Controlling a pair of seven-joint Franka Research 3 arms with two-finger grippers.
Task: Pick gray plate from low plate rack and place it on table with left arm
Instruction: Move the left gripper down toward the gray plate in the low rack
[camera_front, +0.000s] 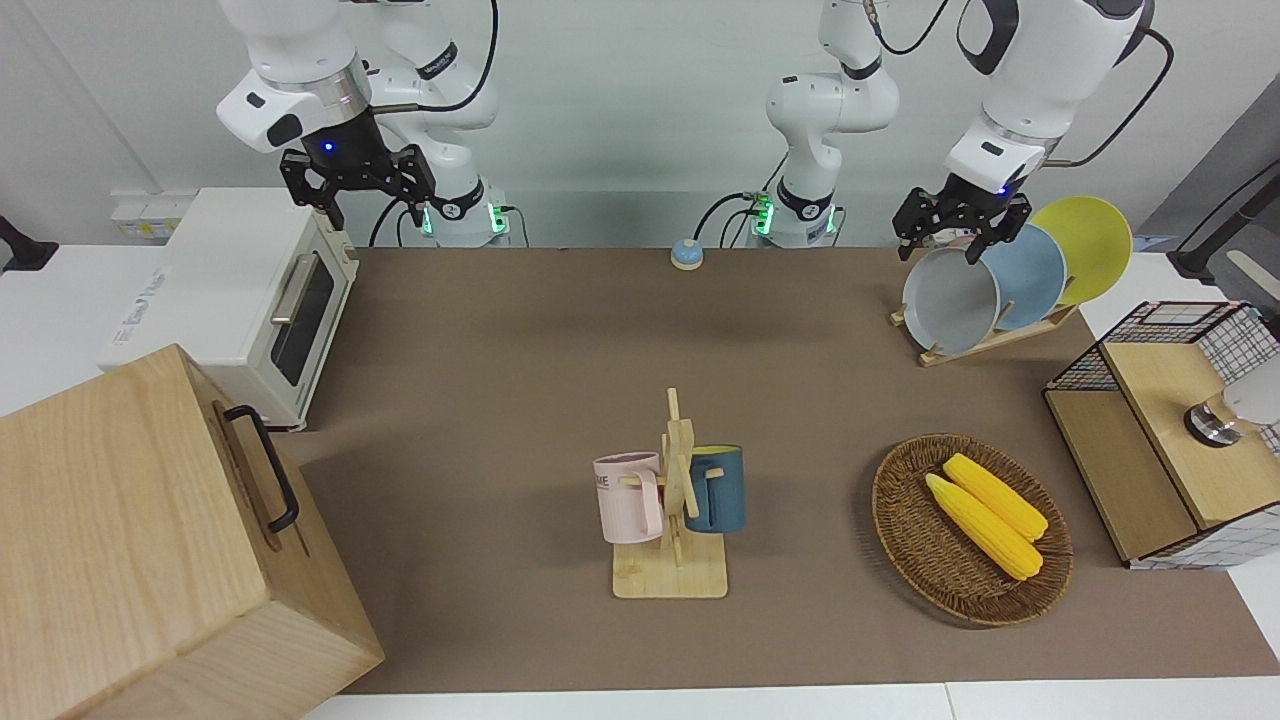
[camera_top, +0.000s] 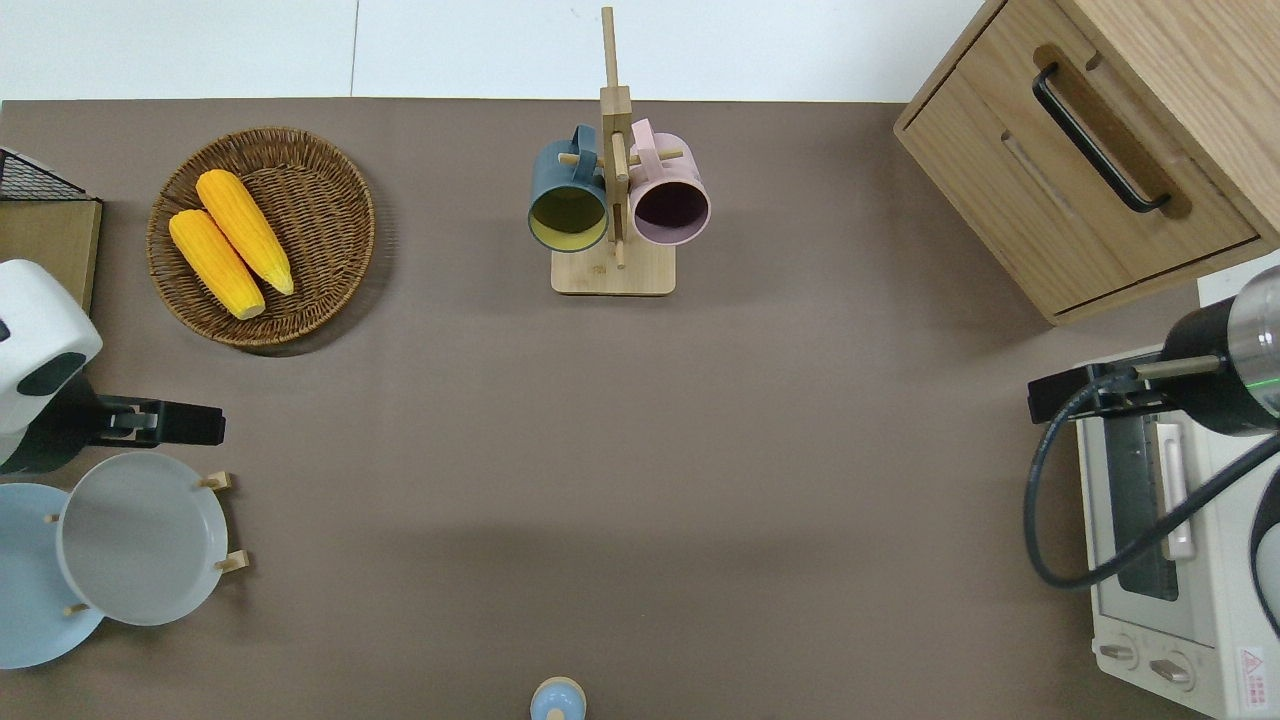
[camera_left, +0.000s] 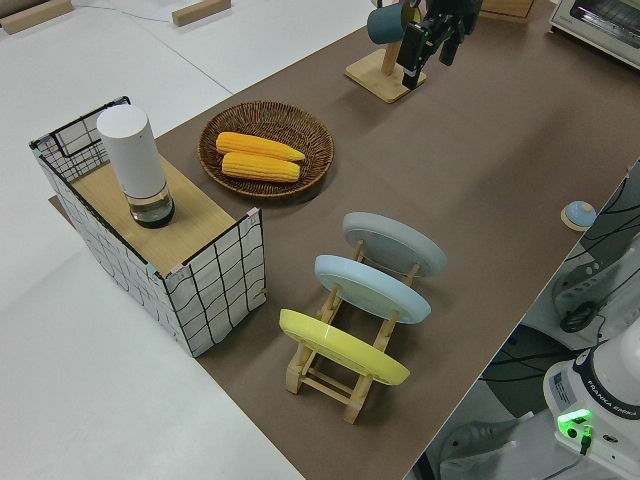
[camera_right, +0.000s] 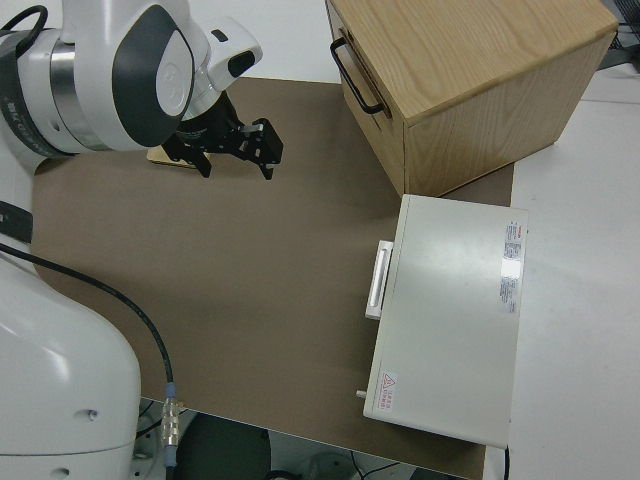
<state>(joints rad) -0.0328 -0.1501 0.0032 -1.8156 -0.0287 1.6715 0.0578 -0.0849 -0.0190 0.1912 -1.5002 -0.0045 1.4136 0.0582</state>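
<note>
At the front view's upper right, the left claw (camera_front: 960, 232) is hovering with fingers spread wide high up and well away from the gray plate, the plate leaning in the rack (camera_front: 985, 343) for an edge grasp.

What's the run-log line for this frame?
phase: reach | left gripper: open, high up, away from gray plate | gray plate: in low rack, not lifted | right arm: parked
</note>
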